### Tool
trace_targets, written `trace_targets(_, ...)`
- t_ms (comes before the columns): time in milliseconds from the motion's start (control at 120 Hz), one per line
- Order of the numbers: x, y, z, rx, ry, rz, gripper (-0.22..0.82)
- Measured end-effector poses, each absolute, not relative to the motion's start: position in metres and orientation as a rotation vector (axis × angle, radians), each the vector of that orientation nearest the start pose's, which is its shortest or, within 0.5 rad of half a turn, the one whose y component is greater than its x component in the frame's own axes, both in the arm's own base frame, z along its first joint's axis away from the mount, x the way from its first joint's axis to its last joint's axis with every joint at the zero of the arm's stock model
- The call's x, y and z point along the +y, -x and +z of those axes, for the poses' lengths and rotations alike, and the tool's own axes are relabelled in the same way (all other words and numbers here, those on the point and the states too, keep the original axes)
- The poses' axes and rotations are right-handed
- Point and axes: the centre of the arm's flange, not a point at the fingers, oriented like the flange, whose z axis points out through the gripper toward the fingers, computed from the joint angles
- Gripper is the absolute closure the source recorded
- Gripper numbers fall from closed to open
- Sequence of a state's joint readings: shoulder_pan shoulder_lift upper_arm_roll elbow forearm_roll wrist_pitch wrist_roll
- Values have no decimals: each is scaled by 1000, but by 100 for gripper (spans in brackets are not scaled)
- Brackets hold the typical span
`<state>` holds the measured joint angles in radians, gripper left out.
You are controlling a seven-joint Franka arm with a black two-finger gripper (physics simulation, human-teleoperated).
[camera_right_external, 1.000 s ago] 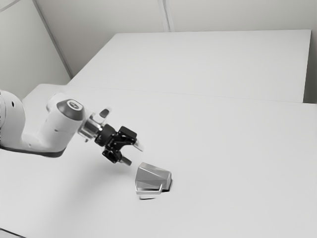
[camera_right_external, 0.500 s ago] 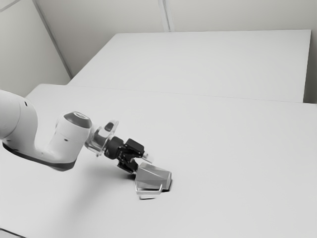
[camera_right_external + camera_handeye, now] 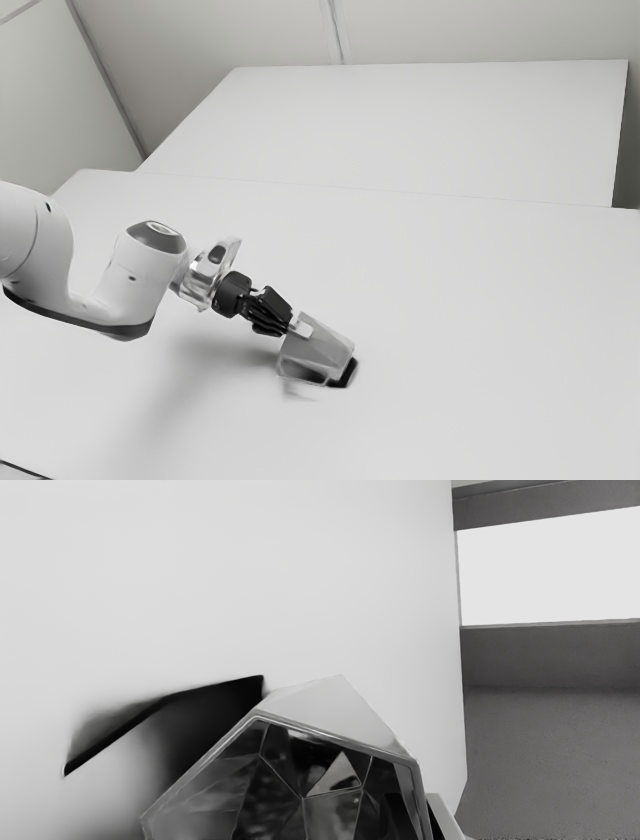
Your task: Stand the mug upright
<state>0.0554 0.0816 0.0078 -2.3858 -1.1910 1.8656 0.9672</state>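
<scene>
Two fingers of the gripper (image 3: pixel 301 326) are closed on the wall of the mug (image 3: pixel 322 350), at about eleven o'clock on it in the exterior view. The mug leans well off upright over the table (image 3: pixel 480 300), mouth toward the gripper, handle (image 3: pixel 303 378) at seven o'clock; tabletop spreads widely from one to five o'clock, its far edge well apart at twelve.

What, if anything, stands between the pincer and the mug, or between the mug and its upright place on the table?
Nothing visible, either way: the pincer is right at the open end of the tilted mug, with the table directly beneath the mug.
</scene>
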Motion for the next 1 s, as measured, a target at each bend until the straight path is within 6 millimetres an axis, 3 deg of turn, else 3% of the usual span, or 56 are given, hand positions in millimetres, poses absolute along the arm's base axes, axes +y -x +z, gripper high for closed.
trace_targets(67,-42,-467,300,-183,-2032,75,76)
trace_targets(175,-40,-469,356,-302,-2076,181,77)
trace_targets(267,-32,-480,387,-423,-2193,196,78)
trace_targets(500,1,-500,418,-623,-2597,111,78)
trace_targets(625,7,-512,436,-688,-2785,81,78)
trace_targets(700,8,-518,437,-700,-2875,68,79)
trace_targets(1000,8,-529,388,-576,-3042,8,79)
